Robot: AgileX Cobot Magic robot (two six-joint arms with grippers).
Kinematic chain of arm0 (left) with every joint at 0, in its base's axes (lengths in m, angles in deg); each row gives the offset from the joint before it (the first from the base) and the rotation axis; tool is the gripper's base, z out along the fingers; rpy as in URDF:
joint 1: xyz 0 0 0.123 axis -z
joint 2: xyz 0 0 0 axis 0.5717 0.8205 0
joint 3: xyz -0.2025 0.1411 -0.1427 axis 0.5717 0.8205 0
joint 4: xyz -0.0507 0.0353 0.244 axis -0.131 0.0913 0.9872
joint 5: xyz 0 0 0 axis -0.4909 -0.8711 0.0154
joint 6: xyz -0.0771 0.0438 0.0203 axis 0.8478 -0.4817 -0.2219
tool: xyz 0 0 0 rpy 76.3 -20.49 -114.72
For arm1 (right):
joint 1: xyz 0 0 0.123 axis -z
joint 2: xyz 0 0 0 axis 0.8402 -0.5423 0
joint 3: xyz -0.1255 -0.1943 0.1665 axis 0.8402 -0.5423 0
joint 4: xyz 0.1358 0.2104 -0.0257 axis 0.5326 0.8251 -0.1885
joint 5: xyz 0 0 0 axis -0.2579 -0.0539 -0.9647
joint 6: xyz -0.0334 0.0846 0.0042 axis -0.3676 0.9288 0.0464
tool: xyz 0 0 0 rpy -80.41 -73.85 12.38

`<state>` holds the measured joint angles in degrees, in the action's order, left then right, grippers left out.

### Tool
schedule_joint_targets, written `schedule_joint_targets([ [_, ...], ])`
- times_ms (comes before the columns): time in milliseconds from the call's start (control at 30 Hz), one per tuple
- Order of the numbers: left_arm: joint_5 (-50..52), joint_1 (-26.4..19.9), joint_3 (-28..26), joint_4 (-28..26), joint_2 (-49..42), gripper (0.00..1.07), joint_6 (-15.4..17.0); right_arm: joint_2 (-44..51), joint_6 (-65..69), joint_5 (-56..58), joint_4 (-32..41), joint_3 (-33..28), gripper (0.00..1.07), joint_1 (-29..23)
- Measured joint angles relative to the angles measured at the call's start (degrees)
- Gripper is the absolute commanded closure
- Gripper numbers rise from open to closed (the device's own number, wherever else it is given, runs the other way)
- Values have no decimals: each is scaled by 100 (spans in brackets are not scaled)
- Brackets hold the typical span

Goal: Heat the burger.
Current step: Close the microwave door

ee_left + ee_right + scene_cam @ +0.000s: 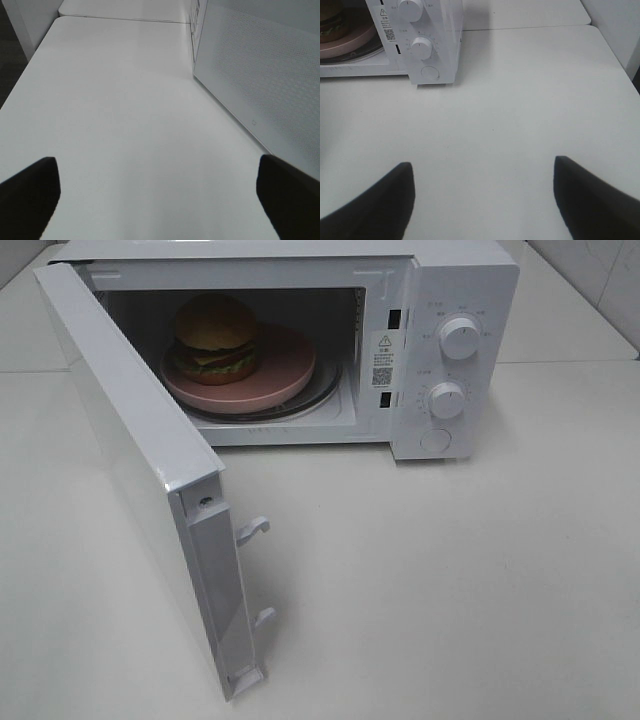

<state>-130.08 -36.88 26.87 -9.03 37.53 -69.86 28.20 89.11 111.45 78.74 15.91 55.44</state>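
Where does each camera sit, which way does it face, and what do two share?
Exterior high: up front, looking down into the open microwave at the burger on the pink plate; no arm shows.
Left wrist: low over the table, facing along the outside of the door; left gripper open.
Right wrist: over the table, facing the knobs; right gripper open.
Shared by exterior high and right wrist: knobs, plate, burger.

In the right wrist view, the small round brown-bunned burger (329,25) and the round pink plate (355,43) beneath it were cut off at the picture's edge. The print around the round dials (459,337) of the white box-shaped microwave (470,275) was too small to read
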Motion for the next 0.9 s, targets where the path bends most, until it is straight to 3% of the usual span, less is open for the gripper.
schedule_joint_targets([
  [900,0,0,0,0,0,4,0,0,0,0,0,0,31,0],
])
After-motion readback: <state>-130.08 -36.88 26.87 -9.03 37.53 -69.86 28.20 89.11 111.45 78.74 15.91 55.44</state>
